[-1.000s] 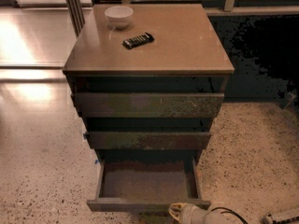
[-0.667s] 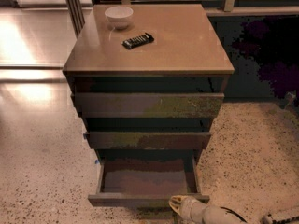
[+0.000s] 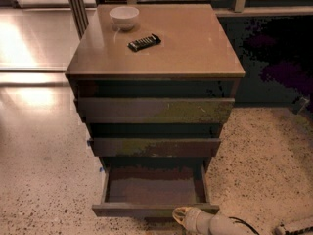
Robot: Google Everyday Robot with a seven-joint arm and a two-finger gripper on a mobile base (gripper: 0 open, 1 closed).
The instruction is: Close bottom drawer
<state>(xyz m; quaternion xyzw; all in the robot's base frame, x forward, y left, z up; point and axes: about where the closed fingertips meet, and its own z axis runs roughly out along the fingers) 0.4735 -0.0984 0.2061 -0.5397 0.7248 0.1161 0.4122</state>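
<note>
Gripper [image 3: 182, 215] low at the foot of the cabinet [image 3: 155, 58], right at the front panel of the bottom drawer [image 3: 154, 190], right of centre. My arm [image 3: 215, 225] slants down, reaching from the lower right. Drawer stands open, out from the cabinet. Grip state: I can't tell.

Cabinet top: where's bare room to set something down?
The right half of the cabinet top, from the dark bar to the right edge, is bare, as is the front strip. The back-left corner is crowded: white bowl, the bar beside it. The bottom drawer tray is bare too; the claw sits at its front panel.
</note>
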